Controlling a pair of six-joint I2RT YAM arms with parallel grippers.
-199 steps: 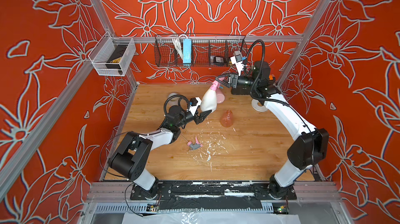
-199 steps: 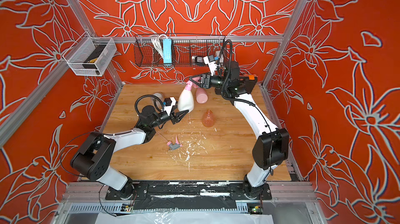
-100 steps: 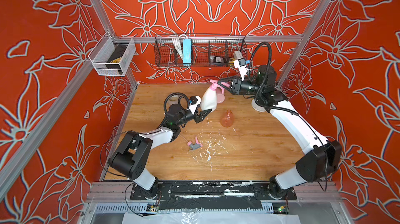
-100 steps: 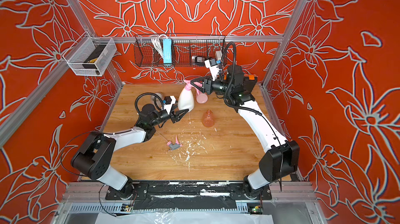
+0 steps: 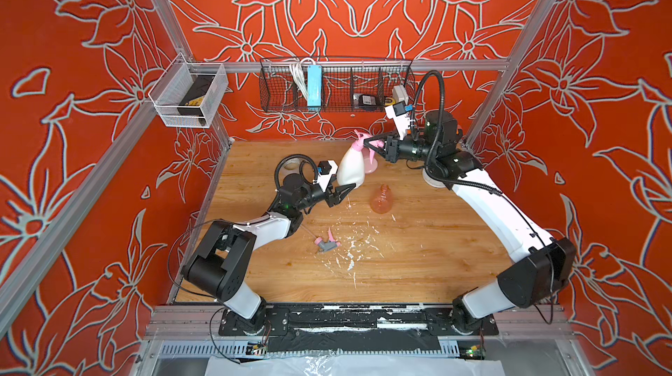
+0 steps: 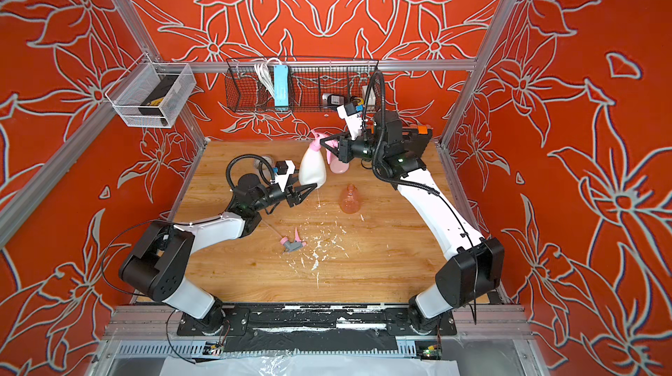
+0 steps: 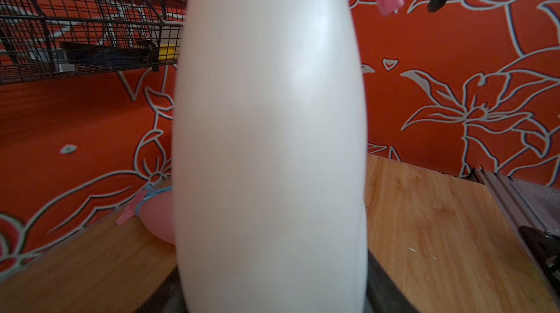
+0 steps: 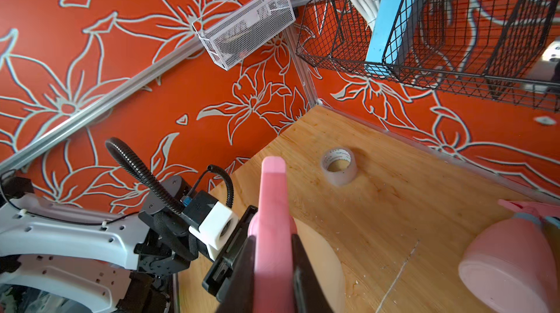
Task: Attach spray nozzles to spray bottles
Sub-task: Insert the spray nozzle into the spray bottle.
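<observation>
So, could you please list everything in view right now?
cream-white bottle: one, cream, upright, far centre
all-pink nozzle: one, pink, atop that bottle
pink bottle: one, pink, behind it
pink-and-blue nozzle: one, on the pink bottle
orange bottle: one, translucent orange, upright mid-table, no nozzle
pink-and-grey nozzle: one, lying mid-table
tape roll: one, clear, far left corner
wire basket: one, black, back wall
mesh basket: one, white, left wall
table: one, wood
left gripper: one, black, shut on cream-white bottle
right gripper: one, black, shut on all-pink nozzle
</observation>
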